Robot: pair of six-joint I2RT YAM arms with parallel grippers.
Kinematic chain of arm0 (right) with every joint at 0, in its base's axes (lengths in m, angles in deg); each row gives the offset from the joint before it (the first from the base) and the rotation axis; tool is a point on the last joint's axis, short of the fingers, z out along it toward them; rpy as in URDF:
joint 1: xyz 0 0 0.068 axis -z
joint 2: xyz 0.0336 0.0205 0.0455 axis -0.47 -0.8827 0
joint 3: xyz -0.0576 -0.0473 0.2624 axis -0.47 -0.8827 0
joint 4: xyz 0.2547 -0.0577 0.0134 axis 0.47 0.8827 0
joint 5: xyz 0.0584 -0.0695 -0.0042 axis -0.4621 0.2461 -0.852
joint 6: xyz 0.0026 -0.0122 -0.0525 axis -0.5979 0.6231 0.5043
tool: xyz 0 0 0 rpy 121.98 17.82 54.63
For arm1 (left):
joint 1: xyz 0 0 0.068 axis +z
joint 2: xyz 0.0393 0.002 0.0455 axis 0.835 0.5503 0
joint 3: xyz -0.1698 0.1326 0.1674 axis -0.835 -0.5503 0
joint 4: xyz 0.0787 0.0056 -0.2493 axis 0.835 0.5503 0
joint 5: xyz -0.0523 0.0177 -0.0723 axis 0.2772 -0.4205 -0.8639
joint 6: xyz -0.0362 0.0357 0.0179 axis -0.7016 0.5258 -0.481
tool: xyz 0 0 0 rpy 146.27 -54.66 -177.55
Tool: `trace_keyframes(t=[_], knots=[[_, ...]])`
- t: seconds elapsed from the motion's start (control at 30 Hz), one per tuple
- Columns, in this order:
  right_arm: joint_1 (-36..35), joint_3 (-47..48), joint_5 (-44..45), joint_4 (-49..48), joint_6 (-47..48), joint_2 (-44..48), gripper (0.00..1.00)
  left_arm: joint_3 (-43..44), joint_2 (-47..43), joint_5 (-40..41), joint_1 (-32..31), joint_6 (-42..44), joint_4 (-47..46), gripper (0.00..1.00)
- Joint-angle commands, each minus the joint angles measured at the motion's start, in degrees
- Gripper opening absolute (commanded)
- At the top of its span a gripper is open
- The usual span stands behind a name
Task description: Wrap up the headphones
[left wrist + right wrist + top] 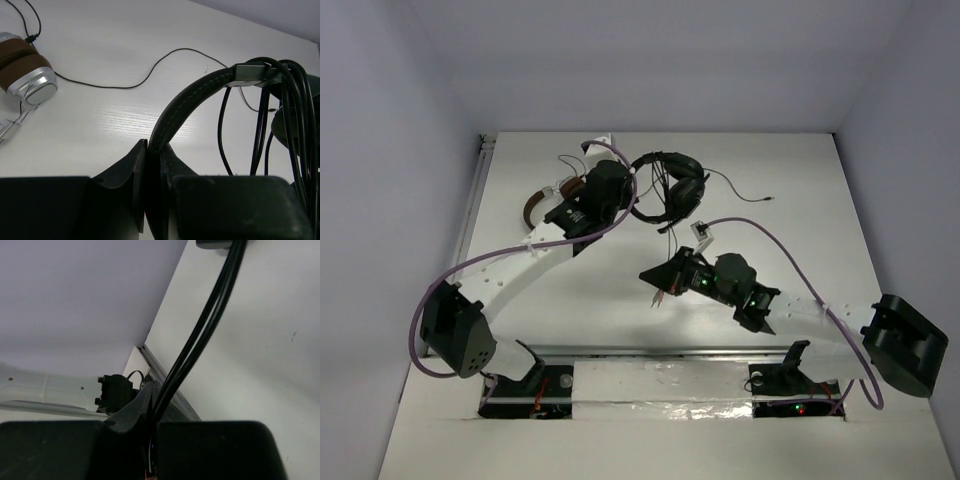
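The black headphones point(677, 184) are at the back middle of the table. My left gripper point(628, 196) is shut on their padded headband point(192, 95) and its fingertips pinch the band point(152, 148) between them. Several loops of the thin dark cable point(296, 125) hang over the band by the slider. My right gripper point(658, 277) is shut on two strands of the cable point(202, 337), which run taut from its fingertips point(152, 396) up to the headphones. The loose cable end point(760, 199) dangles just below my right gripper's fingertips.
The brown-banded headphones with silver earcups point(536, 206) lie left of my left gripper and show in the left wrist view point(27, 75), their thin cable point(150, 72) curving over the table. The white walls stand behind and at both sides.
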Motion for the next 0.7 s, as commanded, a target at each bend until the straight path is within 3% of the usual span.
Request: trace_keyframes(t=[0.0,0.2,0.5,0.67], knots=[[-3.06,2.48,-1.12,0.35,-1.76,-0.77,0.04,-1.08,0.04,9.11,0.43,-4.07,-12.10,0.00],[-3.06,7.39,-0.69,1.84,-2.72,-1.74,0.04,-8.98,1.27,11.40,-4.58,-4.95,-14.82,0.00],[-3.06,12.24,17.74,9.67,-4.74,-1.91,0.13,-20.15,0.22,7.36,-9.51,-10.04,-15.10,0.00],[-3.06,11.89,23.65,11.07,-6.85,-5.68,0.18,-23.94,0.04,4.99,-10.65,-12.59,-14.92,0.00]])
